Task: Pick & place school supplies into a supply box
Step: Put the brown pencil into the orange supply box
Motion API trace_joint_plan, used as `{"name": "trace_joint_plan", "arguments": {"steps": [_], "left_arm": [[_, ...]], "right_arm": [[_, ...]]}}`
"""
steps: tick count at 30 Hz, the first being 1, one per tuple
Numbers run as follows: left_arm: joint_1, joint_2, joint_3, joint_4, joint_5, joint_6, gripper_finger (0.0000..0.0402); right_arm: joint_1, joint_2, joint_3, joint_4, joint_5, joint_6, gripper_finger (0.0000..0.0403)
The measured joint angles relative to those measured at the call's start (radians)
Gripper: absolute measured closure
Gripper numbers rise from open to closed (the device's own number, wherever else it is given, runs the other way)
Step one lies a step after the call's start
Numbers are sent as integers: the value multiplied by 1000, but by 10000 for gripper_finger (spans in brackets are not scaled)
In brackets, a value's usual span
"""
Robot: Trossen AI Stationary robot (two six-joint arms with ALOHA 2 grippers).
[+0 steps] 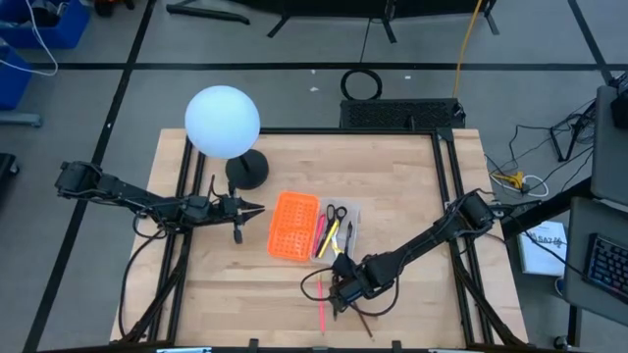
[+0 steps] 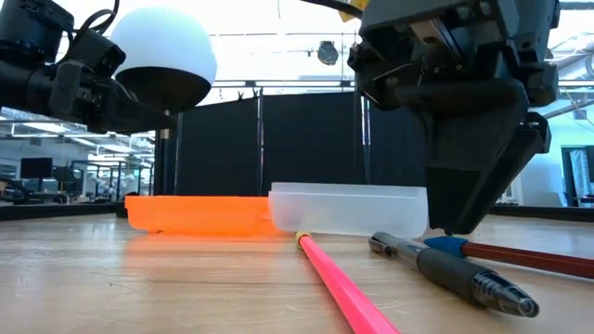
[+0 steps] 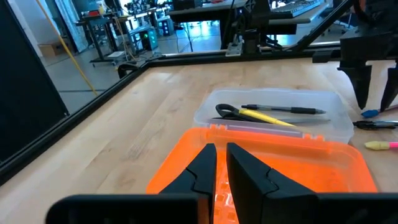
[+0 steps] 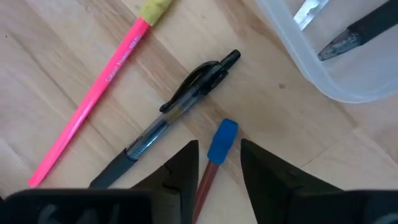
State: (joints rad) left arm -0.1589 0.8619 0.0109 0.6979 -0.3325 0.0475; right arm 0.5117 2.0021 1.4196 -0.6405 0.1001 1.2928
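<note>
Heads up: your right end effector (image 4: 214, 165) is low over the table (image 1: 412, 206) w/ its fingers apart, straddling the blue-capped pencil (image 4: 219, 146) but not clamped on it yet. The black pen (image 4: 177, 121) lies clear of that pencil on one side, outside the fingers, so imo closing here should take only the pencil. The pink pencil (image 4: 93, 102) lies further out, and the box (image 1: 312, 227) just beyond, w/ scissors (image 1: 337, 214) and a yellow pencil (image 3: 264, 116) already in its clear half. Left end effector (image 3: 221, 168) waits nearly closed to the left of the orange half, holding nothing.
</note>
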Motion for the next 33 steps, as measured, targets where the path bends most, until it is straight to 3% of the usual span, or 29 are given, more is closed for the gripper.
{"name": "trace_joint_plan", "arguments": {"steps": [6, 11, 16, 22, 33], "left_arm": [[0, 0, 0, 0, -1, 0, 355], [0, 0, 0, -4, -7, 23, 355], [1, 0, 0, -8, -9, 30, 355], [0, 0, 0, -10, -13, 28, 355], [0, 0, 0, -45, -11, 18, 355]], "right_arm": [[0, 31, 2, -11, 1, -19, 259], [0, 80, 5, -46, -21, -48, 259], [-1, 128, 4, -134, -29, -35, 293], [-11, 140, 7, -172, -103, -41, 381], [-22, -70, -9, -148, -196, -46, 388]]}}
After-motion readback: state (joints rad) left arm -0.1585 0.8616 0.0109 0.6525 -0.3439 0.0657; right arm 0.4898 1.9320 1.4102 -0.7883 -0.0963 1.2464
